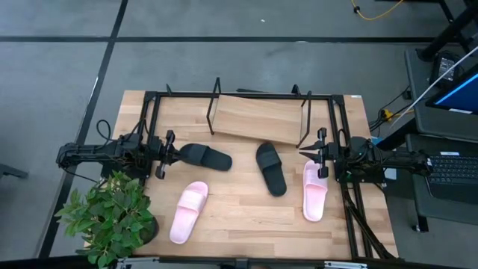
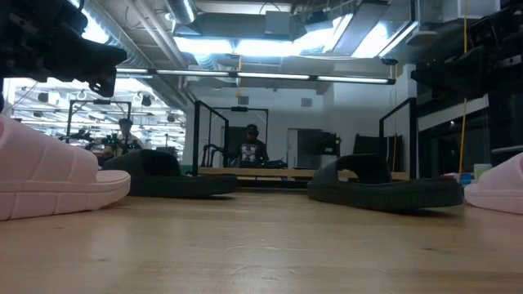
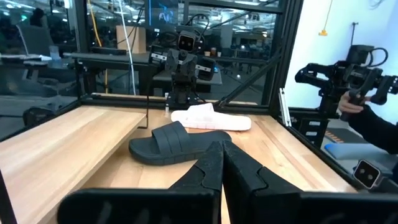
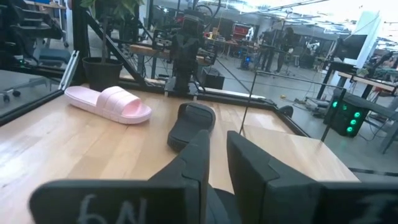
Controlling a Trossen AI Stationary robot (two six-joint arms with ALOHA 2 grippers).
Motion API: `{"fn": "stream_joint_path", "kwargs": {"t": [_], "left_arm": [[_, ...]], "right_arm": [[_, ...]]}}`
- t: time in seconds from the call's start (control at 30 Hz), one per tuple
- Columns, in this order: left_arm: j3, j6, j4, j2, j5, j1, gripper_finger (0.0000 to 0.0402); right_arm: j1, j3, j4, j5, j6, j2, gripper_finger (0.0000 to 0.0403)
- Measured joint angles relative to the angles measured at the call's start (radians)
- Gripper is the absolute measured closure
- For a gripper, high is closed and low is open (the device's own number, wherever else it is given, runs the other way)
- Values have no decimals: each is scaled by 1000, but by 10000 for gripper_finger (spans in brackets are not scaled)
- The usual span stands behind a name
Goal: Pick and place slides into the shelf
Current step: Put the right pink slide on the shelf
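Observation:
Four slides lie sole-down on the wooden table. One black slide (image 1: 205,157) lies just in front of my left gripper (image 1: 176,154). The other black slide (image 1: 271,169) lies mid-table. One pale pink slide (image 1: 188,211) is toward the near left. The other pink slide (image 1: 314,191) lies beside my right gripper (image 1: 310,154). The shelf (image 1: 258,119), a tilted light board in a black wire frame, stands at the far side with nothing on it. Both grippers hover and hold nothing: left (image 3: 222,152) shut, right (image 4: 217,146) part open.
A potted plant (image 1: 112,217) stands at the table's near left corner. A black metal frame (image 1: 340,134) runs around the table's edges. Bare tabletop (image 1: 246,217) lies between the two pink slides. A person with a hand-held device (image 3: 367,93) shows beyond the table.

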Motion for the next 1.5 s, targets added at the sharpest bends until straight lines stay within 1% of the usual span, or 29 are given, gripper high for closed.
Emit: {"fn": "stream_joint_path", "kwargs": {"t": [0.47, 0.6, 0.67, 0.8, 0.87, 1.0, 1.13, 1.23, 1.4, 1.5], "left_arm": [[0, -7, 1, 0, 0, 0, 401], [0, -7, 25, 0, 8, 0, 401], [0, 18, 25, 0, 10, 0, 401], [0, 122, 23, 0, 11, 0, 401], [0, 141, 21, 0, 11, 0, 401], [0, 142, 8, 0, 11, 0, 401], [0, 97, -6, 13, 9, 0, 401], [0, 84, -9, 37, -11, 0, 401], [0, 167, 9, 62, -66, 0, 401], [0, 171, 7, 71, -75, 0, 401]], "right_arm": [[0, 0, 14, 0, 2, 1, 344], [0, 0, 13, 0, 2, 1, 343], [0, 0, 13, 0, 2, 1, 344], [0, 0, 13, 0, 17, 1, 343], [0, 0, 13, 0, 35, 1, 344], [0, 0, 13, 0, 56, 1, 344], [0, 0, 13, 0, 55, 2, 344], [0, 0, 0, 0, 55, 2, 344], [0, 0, -5, 0, 54, 9, 344], [0, 0, -5, 0, 54, 10, 344]]}}
